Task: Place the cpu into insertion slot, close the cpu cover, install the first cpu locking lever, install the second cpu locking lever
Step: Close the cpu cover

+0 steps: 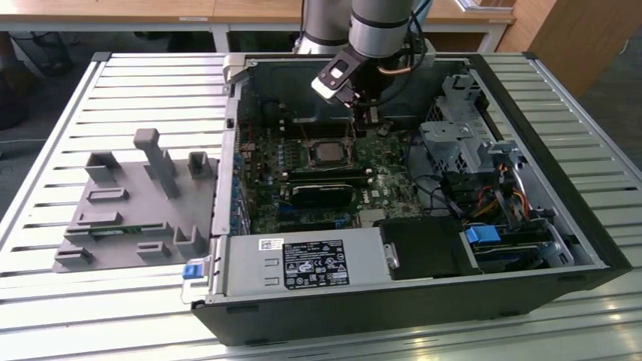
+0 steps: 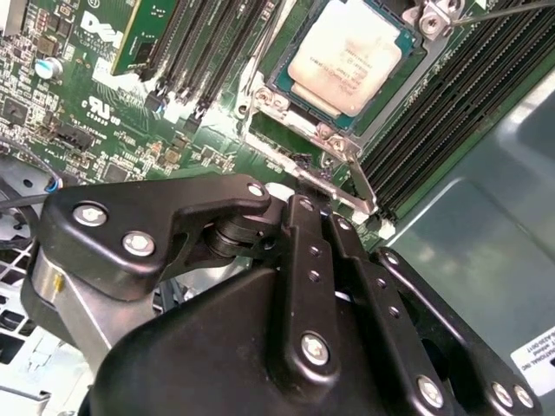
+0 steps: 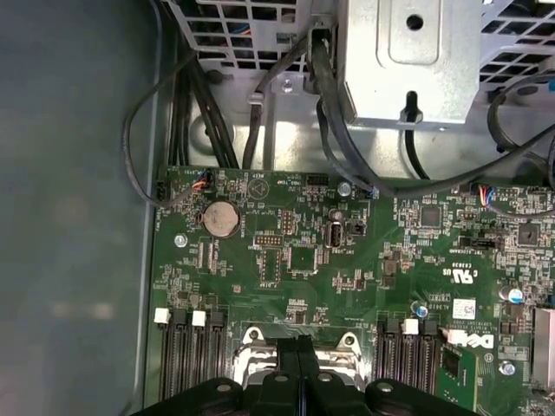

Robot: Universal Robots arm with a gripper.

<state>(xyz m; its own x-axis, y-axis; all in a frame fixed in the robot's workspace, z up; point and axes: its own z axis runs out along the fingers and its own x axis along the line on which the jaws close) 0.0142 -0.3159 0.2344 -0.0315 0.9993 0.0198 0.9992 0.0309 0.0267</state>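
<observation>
Already the cpu (image 2: 342, 56) lies flat, pale metal face up, inside the insertion slot (image 2: 286, 108), square to the silvery rim, so the placing step looks done to me. Whether the hinged cover is down over it I cannot tell from where I stand. Just beside the slot's near corner hangs the gripper (image 2: 316, 208), its two black fingers (image 2: 303, 251) pressed together with nothing visibly between them. I'd guess they are closed that way to make one narrow tip, fit for nudging thin wire rather than for picking up a chip. That tip sits almost against a silver locking lever (image 2: 357, 182) running along the slot's edge, though I cannot say whether they touch. A second thin lever (image 2: 503, 10) slants away at the slot's far corner. Long black memory slots (image 2: 451, 104) flank the slot on both sides, and a green memory stick (image 2: 147, 26) stands in one of them. Outward from the slot, the computer case (image 1: 401, 316) lies on its side with the panel off, so the board faces up and the arm can reach straight down. Well apart from the slot, on the slatted table (image 1: 101, 83) toward the exterior view's left, sits a grey parts fixture (image 1: 131, 203).
</observation>
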